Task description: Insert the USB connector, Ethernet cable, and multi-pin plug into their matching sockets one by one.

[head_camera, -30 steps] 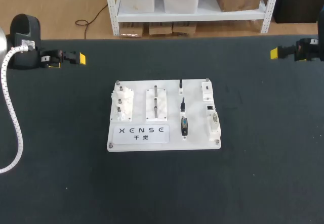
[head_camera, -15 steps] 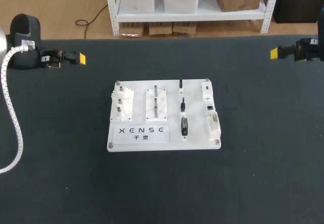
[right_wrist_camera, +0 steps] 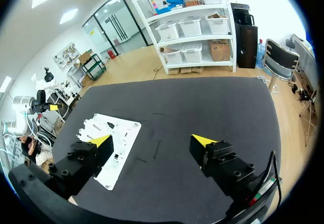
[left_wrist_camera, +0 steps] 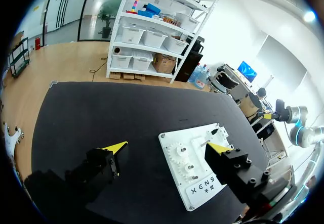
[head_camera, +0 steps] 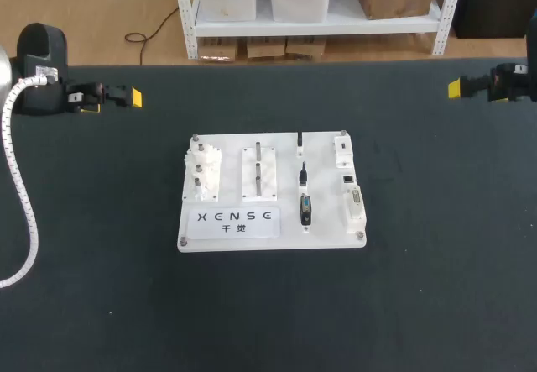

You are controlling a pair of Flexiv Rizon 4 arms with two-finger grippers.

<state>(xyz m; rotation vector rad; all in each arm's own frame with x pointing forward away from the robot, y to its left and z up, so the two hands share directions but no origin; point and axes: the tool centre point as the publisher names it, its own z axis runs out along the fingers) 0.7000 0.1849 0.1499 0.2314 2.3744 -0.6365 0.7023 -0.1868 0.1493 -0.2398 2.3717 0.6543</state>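
Note:
A white board (head_camera: 273,236) lies mid-table. On its middle right lie a thin black USB connector (head_camera: 300,142), a black cable plug (head_camera: 303,173) and a larger black multi-pin plug (head_camera: 305,209) in a column. White sockets (head_camera: 350,179) line the board's right edge. My left gripper (head_camera: 126,97) hangs at the far left of the table, my right gripper (head_camera: 457,88) at the far right, both well away from the board. In the left wrist view the left gripper (left_wrist_camera: 167,147) stands open and empty, with the board (left_wrist_camera: 202,188) ahead of it. The right gripper (right_wrist_camera: 152,140) is open and empty too, the board (right_wrist_camera: 126,133) beside its finger.
The board's left half carries white gears (head_camera: 204,175) and a block with upright pegs (head_camera: 260,170). A white corrugated hose (head_camera: 21,212) from my left arm curves over the table's left edge. Black mat surrounds the board on all sides.

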